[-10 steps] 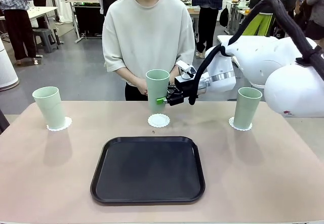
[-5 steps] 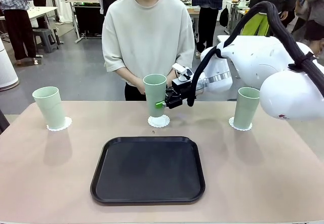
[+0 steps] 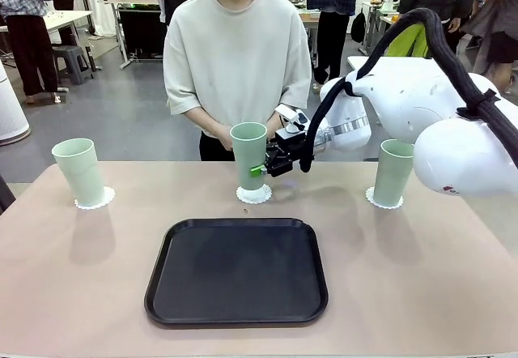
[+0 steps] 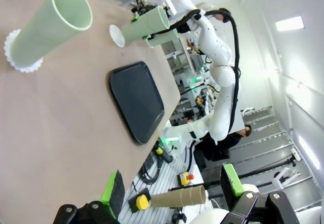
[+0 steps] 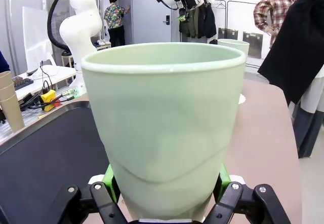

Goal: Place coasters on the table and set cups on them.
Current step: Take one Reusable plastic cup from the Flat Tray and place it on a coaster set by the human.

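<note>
In the front view, the beige-pink worktop (image 3: 81, 277) carried a black rounded-square tray (image 3: 236, 270) near its middle. Beyond the tray's far edge lay the middle coaster (image 3: 254, 193), a white scalloped disc, and the middle cup (image 3: 248, 154) stood on or just above it; whether its base touched the disc could not be told. The right gripper (image 3: 261, 168) reached in from the right side, its fingers pinching that mint-green tumbler low on its side. To the left, the left cup (image 3: 78, 171) stood upright on the left coaster (image 3: 95, 199), and to the right, the right cup (image 3: 395, 172) stood upright on the right coaster (image 3: 384, 199), partly behind the white right arm. A person in a pale sweatshirt (image 3: 236, 54) stood at the far edge, just behind the middle cup.

In the left wrist view, the left gripper (image 4: 172, 196) hung off the worktop's edge with its green-padded fingers spread wide apart and nothing between them. The scene was rolled sideways: one cup stood on its scalloped disc near the top left, the tray lay in the middle, and farther off the right arm held the middle cup beside another disc.

In the right wrist view, the middle cup rose straight in front of the camera, clamped between the right gripper's green pads (image 5: 108, 179) near its base, with the tray to its left.
</note>
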